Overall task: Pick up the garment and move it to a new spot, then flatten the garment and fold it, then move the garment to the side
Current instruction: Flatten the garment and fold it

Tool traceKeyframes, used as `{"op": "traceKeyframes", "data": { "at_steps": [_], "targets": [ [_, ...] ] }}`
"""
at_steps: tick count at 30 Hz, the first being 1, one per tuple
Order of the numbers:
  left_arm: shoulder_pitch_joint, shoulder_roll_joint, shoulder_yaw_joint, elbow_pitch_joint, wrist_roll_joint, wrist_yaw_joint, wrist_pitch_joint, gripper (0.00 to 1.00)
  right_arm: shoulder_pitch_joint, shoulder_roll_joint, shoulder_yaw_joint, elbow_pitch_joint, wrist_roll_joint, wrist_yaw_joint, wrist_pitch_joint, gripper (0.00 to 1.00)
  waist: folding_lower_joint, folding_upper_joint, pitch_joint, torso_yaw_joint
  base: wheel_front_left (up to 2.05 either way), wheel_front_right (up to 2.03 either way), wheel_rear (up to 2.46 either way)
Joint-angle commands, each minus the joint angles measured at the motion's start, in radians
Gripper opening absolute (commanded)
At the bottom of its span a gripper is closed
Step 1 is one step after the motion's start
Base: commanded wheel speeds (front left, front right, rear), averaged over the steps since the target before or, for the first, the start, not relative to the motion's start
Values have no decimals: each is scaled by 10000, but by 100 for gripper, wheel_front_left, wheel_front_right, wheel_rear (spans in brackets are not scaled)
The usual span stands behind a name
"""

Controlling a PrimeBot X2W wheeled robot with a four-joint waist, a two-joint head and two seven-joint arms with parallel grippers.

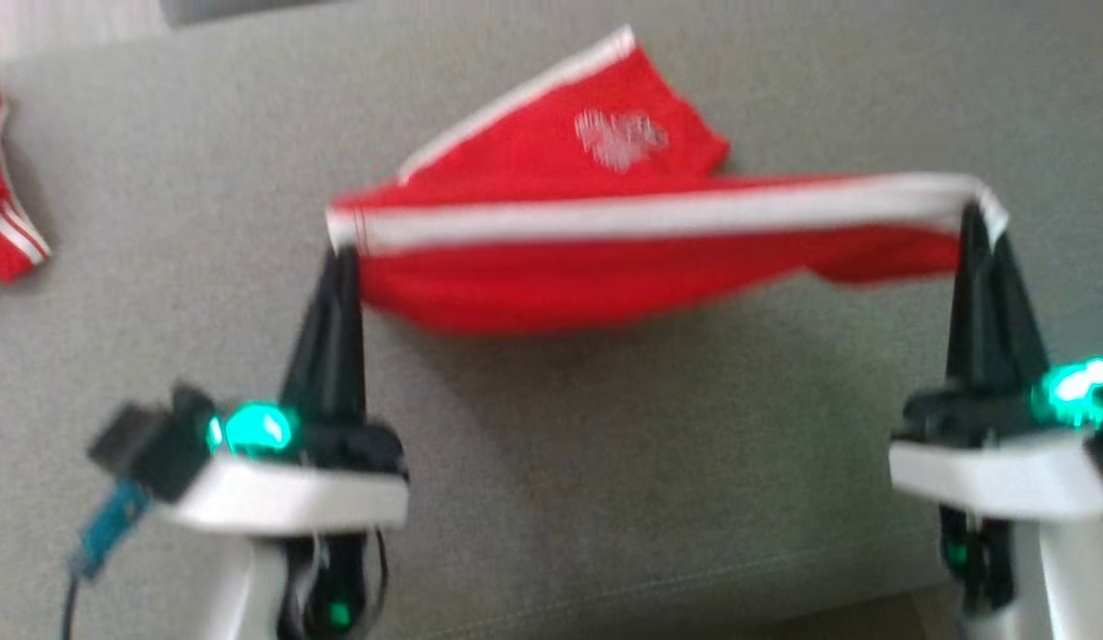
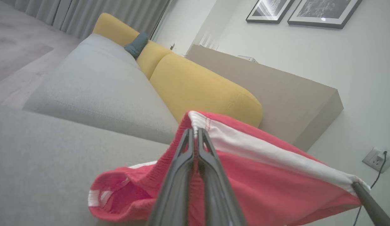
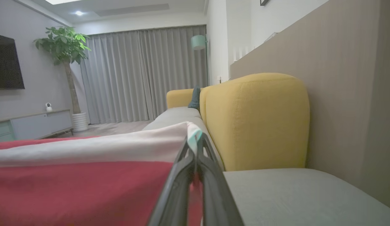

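In the head view, nearest the robot, the left gripper [image 1: 342,253] rises from 8 o'clock and the right gripper [image 1: 978,218] from 4 o'clock. Each has its fingers pinched together on one end of the white side stripe. Between them the garment [image 1: 595,284], red shorts with white trim, hangs stretched along that stripe, its body sagging toward the grey sofa seat [image 1: 604,480]. Whether the sag touches the seat I cannot tell. Beyond the stripe, toward 12 o'clock, one leg with a pale printed logo [image 1: 620,138] seems to rest on the seat. Farther off at 9 o'clock, well apart, lies a second red garment [image 1: 4,222]. In the wrist views, yellow back cushions [image 3: 257,122] stand behind the seat.

The cloth looks light, soft and limp, so it will likely droop and bunch wherever it is unsupported. The thick elastic waistband seems the surest hold, taken at its two ends. The thinner leg hems would probably slip or crumple.
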Motion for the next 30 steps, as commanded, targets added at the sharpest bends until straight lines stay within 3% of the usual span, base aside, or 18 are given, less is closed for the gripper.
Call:
{"op": "traceKeyframes", "data": {
  "at_steps": [1,7,12,16,23,30],
  "targets": [
    [485,77,97,-694,-240,323,-50,0,362,-1,169,-635,-280,-9,117,0,1,-1,-420,-5,0,0,0],
    [1543,76,-491,-966,-1109,933,-50,0,881,-1,103,-891,-497,-9,476,0,1,-1,-350,193,0,0,0],
    [1468,75,-1006,-456,-2051,1301,-50,0,342,-175,84,-45,-575,-9,547,0,1,-1,-36,619,0,0,0],
    [786,75,-1283,236,-2644,1523,-51,0,-807,-601,248,1254,-581,-9,808,0,1,-1,309,1043,0,0,0],
    [-1467,74,-1923,2118,-4308,2274,-51,0,-4140,-1548,1060,4515,-623,-9,1467,0,1,-1,1182,1844,0,0,0],
    [-3062,74,-2477,3310,-5097,2577,-51,0,-6459,-1915,1792,7305,-475,-9,1760,0,1,-1,1764,2495,0,0,0]
  ]
}}
